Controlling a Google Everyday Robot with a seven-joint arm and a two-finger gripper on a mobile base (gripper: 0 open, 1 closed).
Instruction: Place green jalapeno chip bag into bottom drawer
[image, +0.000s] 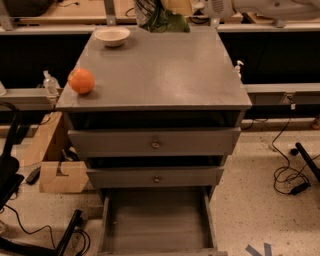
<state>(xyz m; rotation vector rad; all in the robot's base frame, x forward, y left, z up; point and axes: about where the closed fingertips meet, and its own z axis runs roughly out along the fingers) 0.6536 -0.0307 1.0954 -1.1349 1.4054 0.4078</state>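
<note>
The gripper (176, 6) carries the green jalapeno chip bag (159, 19) in the air above the cabinet (160, 70). Next: descent to the bottom drawer (155, 220).

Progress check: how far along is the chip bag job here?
Done: the bottom drawer stands pulled open. In hand: the gripper carries the green jalapeno chip bag, in the air above the cabinet top. Left: carrying the bag down into the drawer.

Lab: cables (285, 175) across speckled floor (260, 210), workbench (65, 10) behind, jaws at top edge.
</note>
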